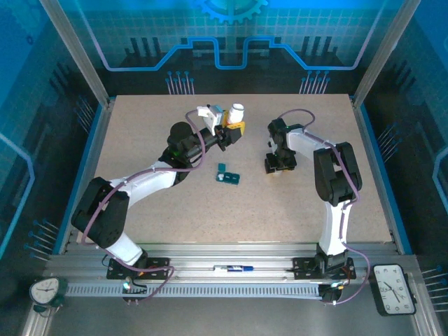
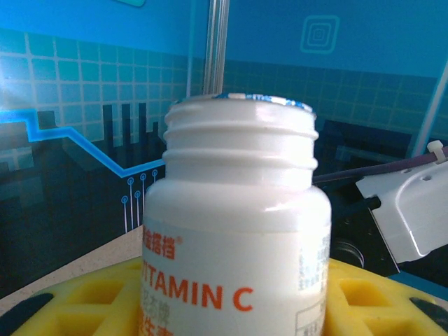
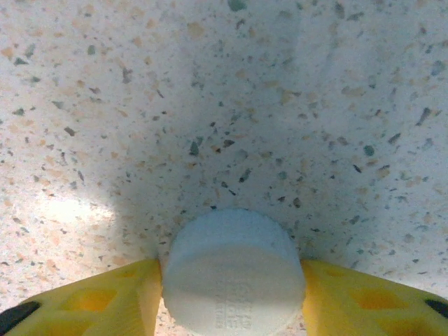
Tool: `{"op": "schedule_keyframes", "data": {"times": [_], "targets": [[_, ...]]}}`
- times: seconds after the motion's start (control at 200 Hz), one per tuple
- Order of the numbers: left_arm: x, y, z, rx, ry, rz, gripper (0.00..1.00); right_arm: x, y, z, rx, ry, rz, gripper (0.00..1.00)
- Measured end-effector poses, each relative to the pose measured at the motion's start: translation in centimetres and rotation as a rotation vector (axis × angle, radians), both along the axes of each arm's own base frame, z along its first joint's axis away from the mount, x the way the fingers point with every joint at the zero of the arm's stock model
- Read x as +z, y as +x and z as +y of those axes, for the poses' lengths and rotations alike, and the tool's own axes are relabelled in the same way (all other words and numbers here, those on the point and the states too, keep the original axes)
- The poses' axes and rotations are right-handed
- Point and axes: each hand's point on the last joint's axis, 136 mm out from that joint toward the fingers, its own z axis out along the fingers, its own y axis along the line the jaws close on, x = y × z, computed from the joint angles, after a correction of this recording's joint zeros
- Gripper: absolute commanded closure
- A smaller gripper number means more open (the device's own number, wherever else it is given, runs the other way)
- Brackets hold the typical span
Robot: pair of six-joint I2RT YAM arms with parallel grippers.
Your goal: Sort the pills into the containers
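Right end effector point(image 3: 232, 297) pinches white cap point(image 3: 234, 269) amid open tabletop point(image 3: 231, 91).

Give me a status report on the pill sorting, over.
Left fingers clamp the uncapped vitamin C bottle. Right fingers grip the white cap, near the table. Pill box sits between arms, untouched. No obstacle seen near it.

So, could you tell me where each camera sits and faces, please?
Top external: above, behind the arms, looking down at the table; both arms show.
Left wrist: faces level at the uncapped bottle; its yellow fingers show.
Right wrist: faces straight down at a white cap between its yellow fingers.
Shared: top external and left wrist both show the bottle.
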Motion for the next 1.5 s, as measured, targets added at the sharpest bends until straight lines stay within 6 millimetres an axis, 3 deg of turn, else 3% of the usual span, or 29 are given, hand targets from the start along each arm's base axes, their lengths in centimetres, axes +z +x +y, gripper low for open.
{"op": "schedule_keyframes", "data": {"times": [0.175,0.29,0.61,0.84,1.056,1.166,1.496], "targets": [[-0.1,0.0,-0.1,-0.006,0.002,0.001,1.00,0.0,0.1,-0.1,0.000,-0.004,0.002,0.52],[-0.3,0.0,-0.2,-0.011,0.005,0.005,1.00,0.1,0.1,-0.1,0.002,-0.006,0.002,0.62],[-0.4,0.0,-0.3,-0.017,0.001,-0.010,1.00,1.2,0.3,0.5,0.002,0.027,-0.021,0.64],[-1.6,0.5,-0.6,-0.013,0.010,-0.038,1.00,6.4,1.8,1.5,0.006,0.093,-0.131,0.64],[-6.0,1.5,-1.1,-0.014,0.017,-0.032,1.00,11.4,2.9,2.4,0.013,0.151,-0.218,0.64],[-7.4,1.7,-1.5,-0.025,0.024,-0.025,1.00,13.5,3.0,2.6,0.017,0.167,-0.245,0.64],[-8.8,1.9,-1.8,-0.046,0.034,-0.051,1.00,19.9,3.2,3.2,0.051,0.217,-0.311,0.64]]}}
